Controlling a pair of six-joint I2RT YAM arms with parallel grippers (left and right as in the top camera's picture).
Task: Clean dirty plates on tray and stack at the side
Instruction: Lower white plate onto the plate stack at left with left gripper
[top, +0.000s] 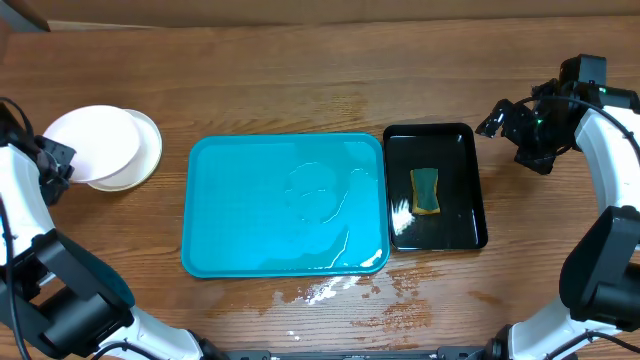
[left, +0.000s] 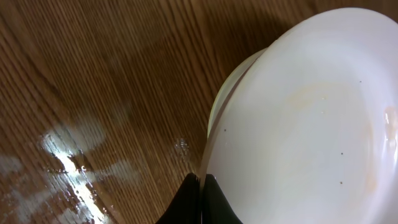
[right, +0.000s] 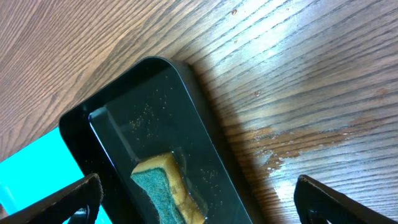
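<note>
One plate sits on the wood left of the tray. A white plate is held in the air by my left gripper, shifted left over that paler plate; I cannot make out a third. The turquoise tray holds no plates and is wet. My left gripper is at the held plate's left rim. In the left wrist view its fingers are pinched together on the rim of the white plate, with a lower plate's edge showing beneath. My right gripper is open and empty, right of the black tray; in the right wrist view its fingers are spread wide.
A glossy black tray stands right of the turquoise tray and holds a green-and-yellow sponge, which also shows in the right wrist view. Water patches lie on the wood in front of the trays.
</note>
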